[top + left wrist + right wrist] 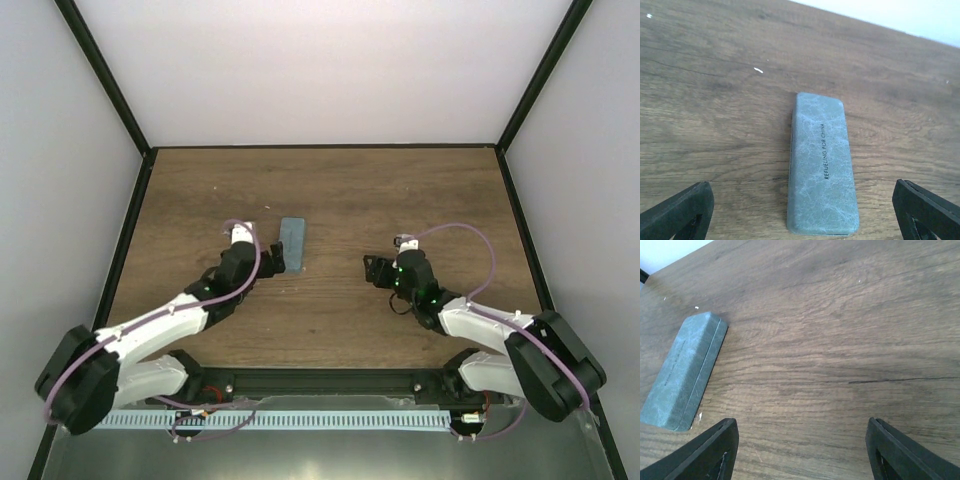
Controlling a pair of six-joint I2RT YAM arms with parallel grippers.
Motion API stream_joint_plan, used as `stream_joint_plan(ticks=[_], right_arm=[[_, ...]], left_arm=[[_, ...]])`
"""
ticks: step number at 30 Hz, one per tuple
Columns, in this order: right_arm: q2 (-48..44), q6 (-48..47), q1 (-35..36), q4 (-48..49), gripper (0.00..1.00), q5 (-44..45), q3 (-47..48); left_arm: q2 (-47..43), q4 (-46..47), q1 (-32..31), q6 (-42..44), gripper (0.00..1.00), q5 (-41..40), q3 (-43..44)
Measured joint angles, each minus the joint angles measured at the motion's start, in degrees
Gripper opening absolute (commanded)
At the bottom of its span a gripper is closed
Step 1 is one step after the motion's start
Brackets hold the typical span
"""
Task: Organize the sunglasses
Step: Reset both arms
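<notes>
A closed grey-green sunglasses case [292, 244] lies flat on the wooden table, left of the middle. It also shows in the left wrist view [821, 165], with black lettering on its lid, and in the right wrist view [684, 371] at the left. No sunglasses are in view. My left gripper [273, 260] is open and empty, just left of the case, its fingers [677, 215] wide apart. My right gripper [373, 270] is open and empty over bare table, to the right of the case.
The wooden table [400, 200] is bounded by black frame rails at the left, right and back, with white walls behind. A metal tray with a white strip runs along the near edge between the arm bases.
</notes>
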Motion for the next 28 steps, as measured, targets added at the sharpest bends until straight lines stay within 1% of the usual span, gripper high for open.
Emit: stream_joint_plan(ticks=[3,7,16,28], right_arm=[[-0.92,-0.02,0.0,-0.22,0.72,1.86,-0.02],[-1.07,-0.07,0.0,-0.37,0.72,3.96,-0.02],[-1.7,-0.66,0.0,-0.5,0.72,5.18,-0.02],[-1.88,-1.09,0.0,-0.52,0.7,5.64,-0.04]], left_arm=[[-5.75,0.2,0.04,-0.26,1.0,-0.98,-2.95],[-9.31,0.09,0.07,-0.39,1.0,-1.88,-3.34],[-7.08,0.04,0.09,-0.7,1.0,-1.38,-3.34],[-6.91,-0.15,0.09,-0.7,1.0,-1.29,-3.34]])
